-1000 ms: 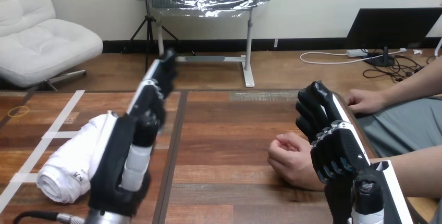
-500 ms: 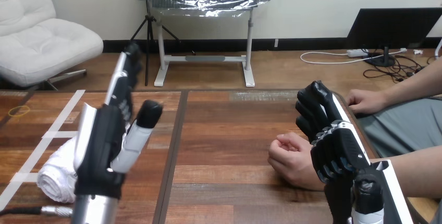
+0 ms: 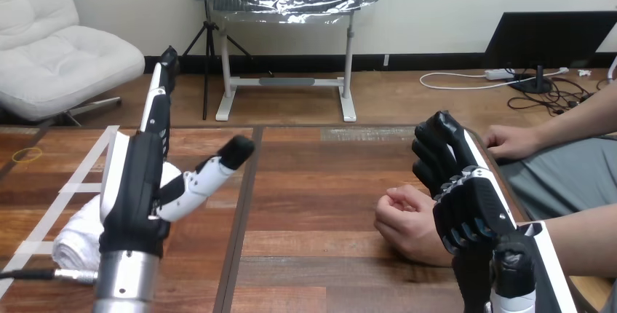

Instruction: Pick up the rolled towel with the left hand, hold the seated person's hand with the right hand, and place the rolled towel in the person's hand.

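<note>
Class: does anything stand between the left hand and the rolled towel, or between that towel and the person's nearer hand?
Nothing visible does. The open left hand is raised beside the rolled towel, and only bare wooden table lies between the towel and the person's nearer hand. The right hand sits on that hand's far side.

The rolled towel (image 3: 73, 242) is white with dark printed lettering. The surface (image 3: 320, 182) is reddish-brown wood grain crossed by white tape strips (image 3: 89, 167) (plus one small yellow ring (image 3: 27, 155)). The left hand (image 3: 134, 182) is black with white shells; the right hand (image 3: 469, 200) is mostly black.
</note>
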